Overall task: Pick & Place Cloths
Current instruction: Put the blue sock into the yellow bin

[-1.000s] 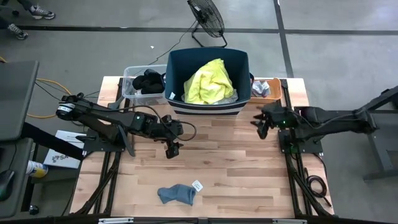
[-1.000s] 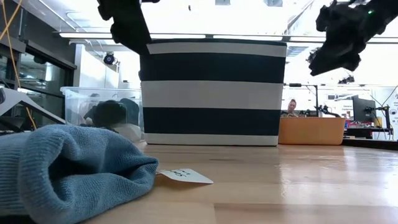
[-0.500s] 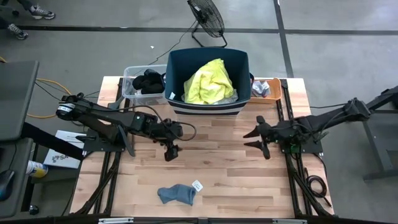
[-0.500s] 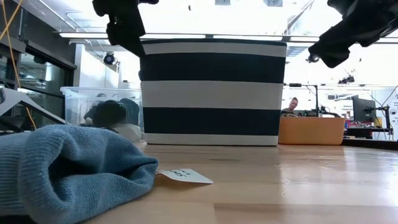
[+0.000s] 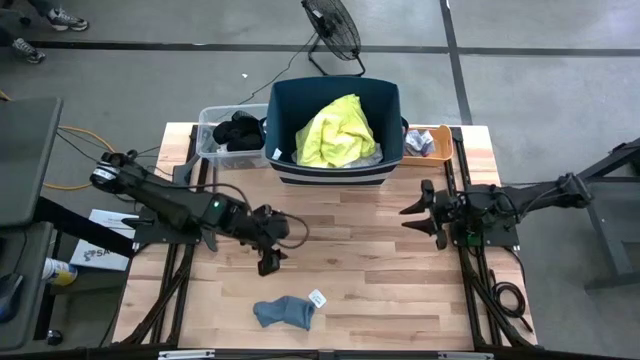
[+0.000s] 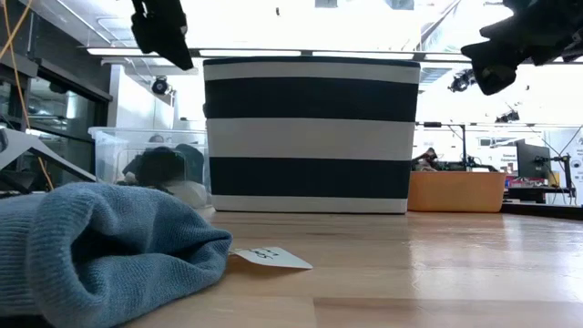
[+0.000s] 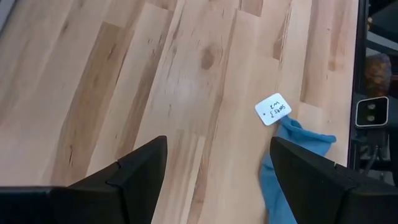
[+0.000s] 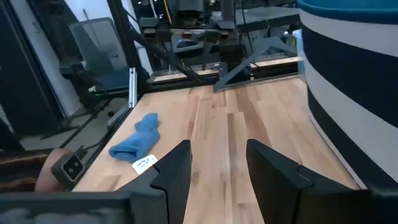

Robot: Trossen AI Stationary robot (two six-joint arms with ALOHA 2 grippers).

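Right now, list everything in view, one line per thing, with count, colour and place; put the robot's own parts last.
Blue sock with a white paper tag: one, blue, flat on the table's near middle.
Navy and white striped tub: one, at the table's far middle.
Neon yellow shirt: one, piled inside the tub.
Clear plastic bin: one, left of the tub, holding black garments.
Small orange tray: one, right of the tub, with something grey in it.
Wooden table: one, light planks.
Black floor fan: one, on the floor behind the table.
Left gripper: open, empty, above the table short of the sock.
Right gripper: empty, above the table's right side.
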